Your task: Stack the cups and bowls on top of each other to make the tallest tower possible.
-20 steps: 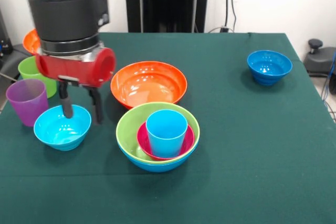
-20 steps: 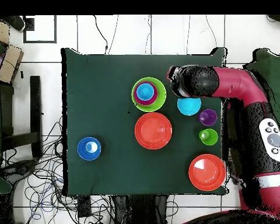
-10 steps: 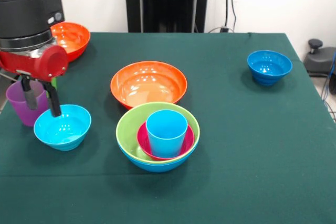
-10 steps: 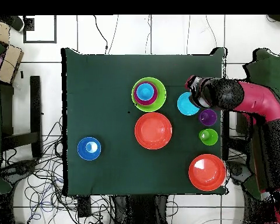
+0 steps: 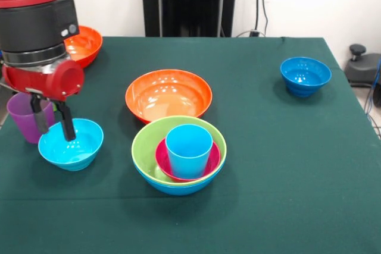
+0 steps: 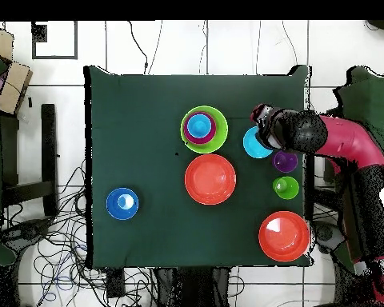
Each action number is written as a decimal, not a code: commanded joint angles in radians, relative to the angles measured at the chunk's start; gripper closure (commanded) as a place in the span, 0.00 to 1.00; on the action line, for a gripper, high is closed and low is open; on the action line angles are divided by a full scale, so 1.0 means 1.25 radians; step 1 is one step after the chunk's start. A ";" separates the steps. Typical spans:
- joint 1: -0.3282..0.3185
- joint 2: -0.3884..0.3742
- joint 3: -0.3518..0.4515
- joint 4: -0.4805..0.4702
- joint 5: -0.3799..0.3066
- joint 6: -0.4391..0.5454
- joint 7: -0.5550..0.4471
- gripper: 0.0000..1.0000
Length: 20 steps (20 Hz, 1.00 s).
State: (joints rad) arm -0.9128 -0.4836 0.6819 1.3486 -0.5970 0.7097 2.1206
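Gripper [image 5: 52, 126] at left of frame, fingers spread apart, hovering above small glossy cyan plastic bowl [image 5: 71, 144]; nothing gripped. Purple plastic tumbler [image 5: 24, 116] just beside, at left edge. Tower [image 5: 178, 154] at centre w/ light blue cup [image 5: 189, 150] in magenta bowl [image 5: 205, 168], in lime green over blue bowl. Large orange bowl [image 5: 168, 94] just behind it on green table [image 5: 286, 165].

Purple cup [image 5: 28, 115] crowding the cyan bowl [image 5: 71, 144] (touching or nearly), open cloth [image 5: 286, 165] right of the tower [image 5: 178, 154]
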 commanded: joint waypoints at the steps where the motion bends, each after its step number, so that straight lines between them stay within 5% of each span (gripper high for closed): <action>1: 0.050 0.006 0.003 0.049 -0.045 -0.019 -0.143 0.00; 20: 0.041 0.023 -0.004 0.060 -0.066 -0.057 -0.148 0.00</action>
State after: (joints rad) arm -0.8863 -0.4796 0.6835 1.3725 -0.6035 0.7006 2.1206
